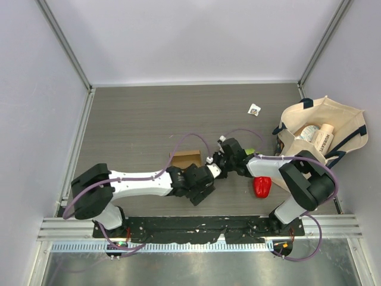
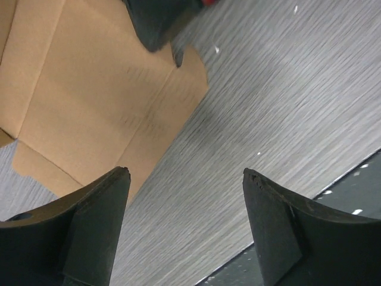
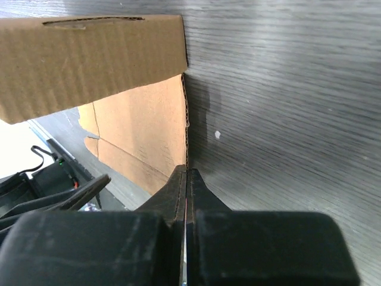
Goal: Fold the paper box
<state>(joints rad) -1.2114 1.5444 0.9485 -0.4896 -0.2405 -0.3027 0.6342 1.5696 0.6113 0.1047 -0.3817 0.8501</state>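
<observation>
Two arms meet at mid-table, top view. The paper box (image 1: 186,159), brown kraft and partly erected, lies on the grey table (image 1: 137,125) just beyond the left gripper (image 1: 211,172). The right gripper (image 1: 215,159) reaches in from the right to the box's right edge. A red bell pepper (image 1: 262,186) sits beside the right arm. A cream tote bag (image 1: 348,119) with dark handles stands at the far right, and a small packet (image 1: 255,109) lies alone further back.

Left wrist view: both fingers (image 2: 98,223) are spread wide with only bare table between them, and the gripper holds nothing. The box's flat cardboard panel fills the upper left. A dark finger of the other arm sits at the panel's top edge.

Right wrist view: jaws pressed together. The upright edge of a box wall runs straight down into the closed tips, so the wall is pinched. A corrugated flap folds across the top of the frame
</observation>
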